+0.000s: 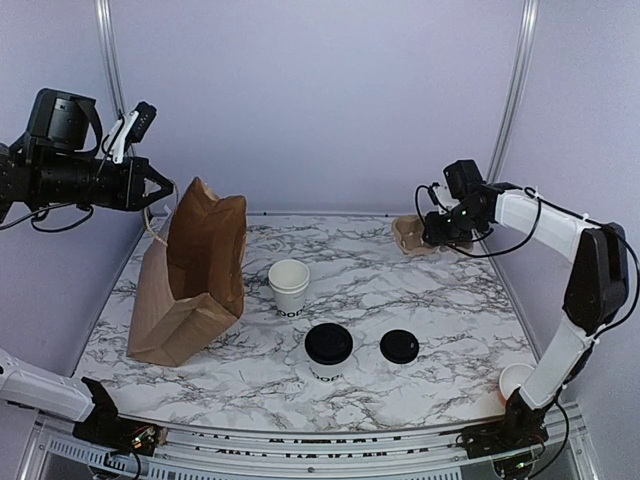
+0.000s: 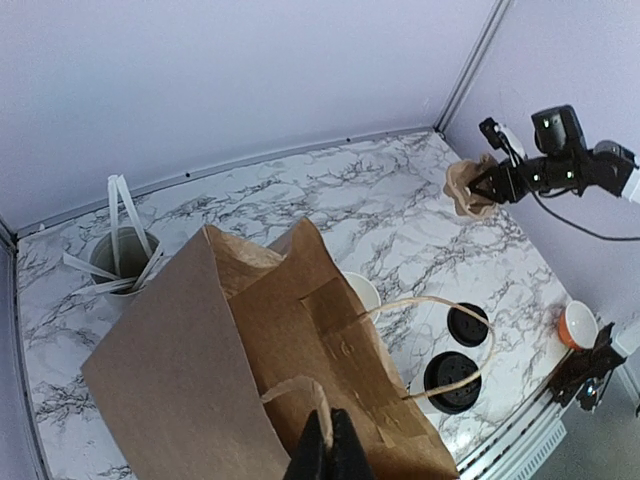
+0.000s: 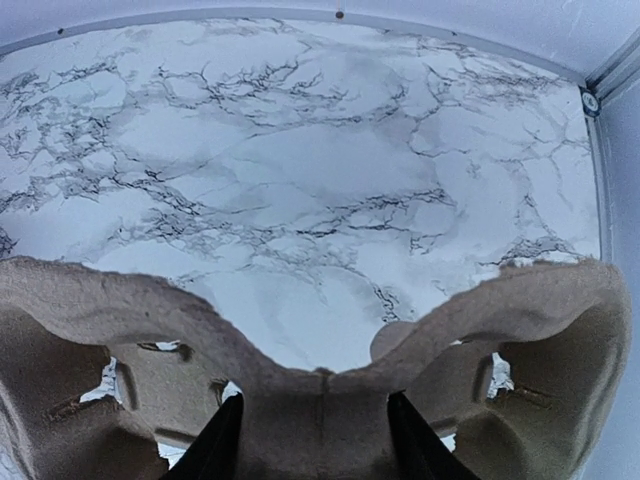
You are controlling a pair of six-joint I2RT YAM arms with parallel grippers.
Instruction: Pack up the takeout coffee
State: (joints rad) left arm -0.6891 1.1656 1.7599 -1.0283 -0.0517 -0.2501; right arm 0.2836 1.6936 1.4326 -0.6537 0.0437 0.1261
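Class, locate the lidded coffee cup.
Top view: the lidded cup stands centre-front, just left of the loose black lid, in front of the lidless cup.

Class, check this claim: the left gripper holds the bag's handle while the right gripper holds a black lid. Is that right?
No. The right gripper holds the cup carrier instead, as the right wrist view shows; the left gripper does hold the bag's handle.

Robotics lab test cell: a left arm (image 1: pixel 70 175) and right arm (image 1: pixel 545 225) stand bolted at the edge of a marble-patterned table (image 1: pixel 400 290), boxed in by plain lavender walls (image 1: pixel 320 100) and aluminium rails (image 1: pixel 515 90), amid staged café props: takeout coffee (image 1: pixel 328 350), brown paper bag (image 1: pixel 190 280), pulp cup carrier (image 1: pixel 410 235).
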